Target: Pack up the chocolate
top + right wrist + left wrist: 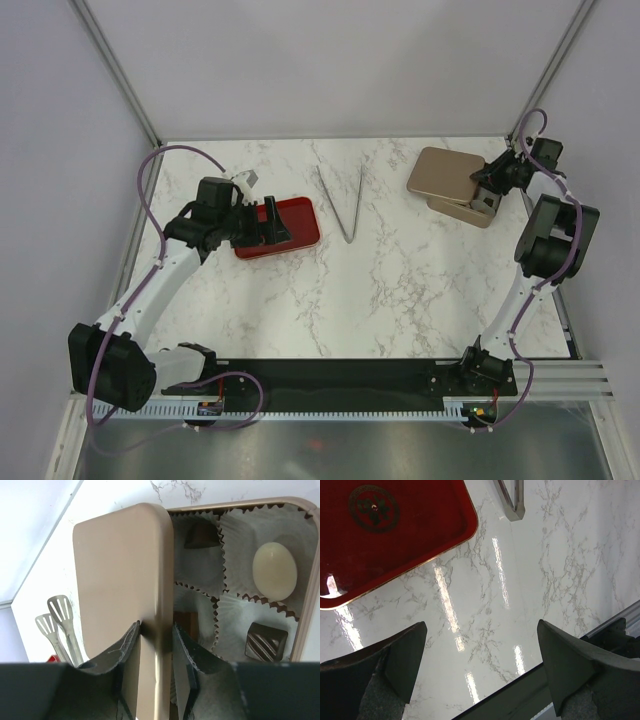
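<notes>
Both sets: your right jaws are clamping the lid [122, 570], chocolate [274, 571] beyond them; left jaws are standing apart.

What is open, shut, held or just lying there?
Tan rounded-square box: partly uncovered, white and dark chocolates inside.
Flat tan square lid: askew over it, gripped at its edge.
Right end effector: shut on the lid.
Left end effector: open, empty.
Silver metal tongs: lying untouched.

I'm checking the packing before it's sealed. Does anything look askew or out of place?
Yes. The flat tan square lid sits sideways off the tan chocolate box, covering only part of it, with the right hand pinching its edge. The cream oval chocolate and dark striped chocolate lie uncovered inside. Nothing looks spilled.
</notes>
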Controlling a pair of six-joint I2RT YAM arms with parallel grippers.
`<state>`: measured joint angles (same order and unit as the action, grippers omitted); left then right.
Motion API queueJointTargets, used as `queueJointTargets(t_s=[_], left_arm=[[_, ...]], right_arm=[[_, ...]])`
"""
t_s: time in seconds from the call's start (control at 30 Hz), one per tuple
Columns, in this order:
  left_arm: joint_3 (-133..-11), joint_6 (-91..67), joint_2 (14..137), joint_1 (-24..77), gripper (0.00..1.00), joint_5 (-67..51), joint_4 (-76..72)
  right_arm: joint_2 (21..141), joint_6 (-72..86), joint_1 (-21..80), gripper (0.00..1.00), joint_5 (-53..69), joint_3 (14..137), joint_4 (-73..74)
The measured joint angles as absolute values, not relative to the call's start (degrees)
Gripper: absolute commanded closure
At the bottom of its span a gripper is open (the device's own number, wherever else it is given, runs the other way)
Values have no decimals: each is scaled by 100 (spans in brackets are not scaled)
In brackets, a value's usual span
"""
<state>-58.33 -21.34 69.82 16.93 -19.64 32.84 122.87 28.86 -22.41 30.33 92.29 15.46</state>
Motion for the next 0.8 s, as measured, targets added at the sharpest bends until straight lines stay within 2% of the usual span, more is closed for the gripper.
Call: queueJointTargets(t_s=[0.2,0.8], left_arm=[[-5833,-2134,7015,1693,1,-1966,3284],[-5833,-2132,7057,1693,1,-2014,3284]], right_arm=[[12287,2893,-2320,86,3227,9115,1372],[11869,2930,-2858,87,3540,8676,1194]])
